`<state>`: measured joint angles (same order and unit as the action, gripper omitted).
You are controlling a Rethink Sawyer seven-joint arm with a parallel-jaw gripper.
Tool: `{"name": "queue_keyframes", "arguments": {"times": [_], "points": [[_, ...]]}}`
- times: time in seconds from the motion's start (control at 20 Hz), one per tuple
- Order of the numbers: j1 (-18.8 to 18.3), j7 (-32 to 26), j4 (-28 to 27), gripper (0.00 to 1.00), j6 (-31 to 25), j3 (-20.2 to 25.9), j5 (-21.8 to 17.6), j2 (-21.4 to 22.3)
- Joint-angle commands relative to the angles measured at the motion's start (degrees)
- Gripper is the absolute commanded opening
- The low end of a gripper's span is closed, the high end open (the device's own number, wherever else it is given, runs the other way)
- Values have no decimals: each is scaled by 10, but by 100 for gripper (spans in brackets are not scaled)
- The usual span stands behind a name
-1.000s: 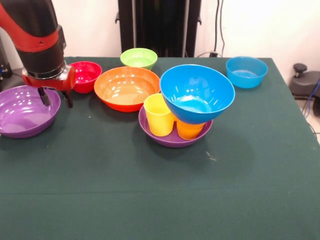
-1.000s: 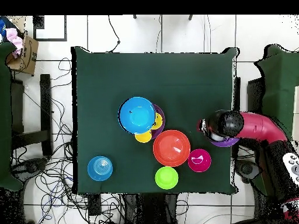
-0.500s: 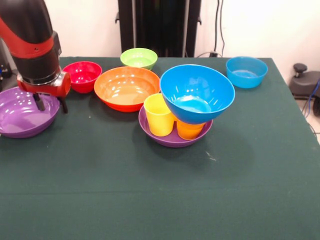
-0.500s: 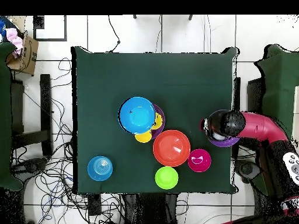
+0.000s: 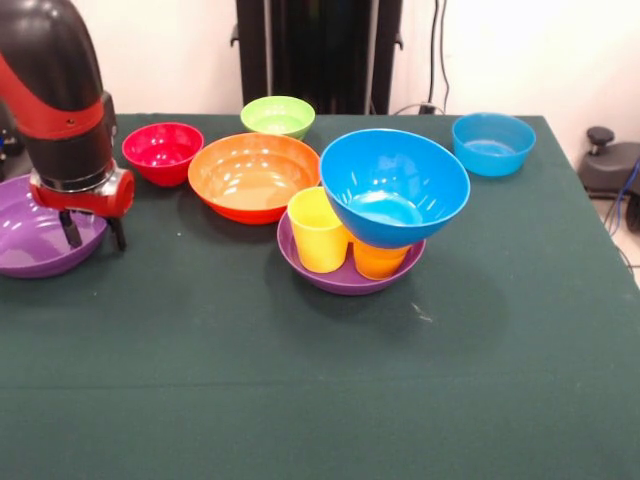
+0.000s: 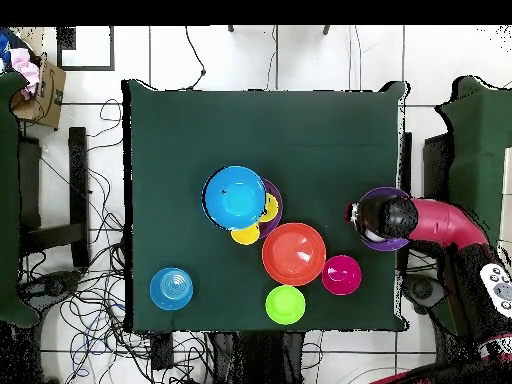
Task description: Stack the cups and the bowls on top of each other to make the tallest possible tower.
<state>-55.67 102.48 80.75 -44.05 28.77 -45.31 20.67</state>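
front view first: the green table fills the picture, and the arm comes down at about nine o'clock, ending in the gripper, whose two dark fingers stand apart and empty, straddling the near right rim of the loose purple bowl. that is the relation the coming move likely turns on: the bowl lies directly under and to the nine o'clock side of the gripper, its rim passing between the fingers, so a pinch on the rim looks close at hand, in my judgement. round as it is, the bowl has no long axis to line up with. next in size, the orange bowl sits near the middle toward twelve o'clock; the large blue bowl rests tilted on the orange cup, which stands beside the yellow cup inside a second purple bowl, making the tower so far. smaller still, the small blue bowl is at two o'clock, the red bowl at eleven, the light green bowl at twelve. against the picture a second ago, the gripper has moved toward nine o'clock and down toward the table, off the red bowl's side and onto the purple rim; the loose purple bowl has shifted slightly toward nine o'clock, the other bowls and cups have stayed put.
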Motion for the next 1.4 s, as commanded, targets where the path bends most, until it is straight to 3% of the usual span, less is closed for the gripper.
{"name": "queue_keyframes", "arguments": {"times": [0.05,0.35,0.4,1.15,1.35,1.4], "points": [[2,-109,-31,100,89,-8,-79,-70],[6,-101,-45,100,100,-12,-84,-85],[6,-98,-44,0,115,-12,-92,-86],[18,-61,-33,0,125,-26,-94,-81],[23,-47,-2,0,115,-21,-73,-50],[30,-30,26,0,108,-23,-63,-18]]}}
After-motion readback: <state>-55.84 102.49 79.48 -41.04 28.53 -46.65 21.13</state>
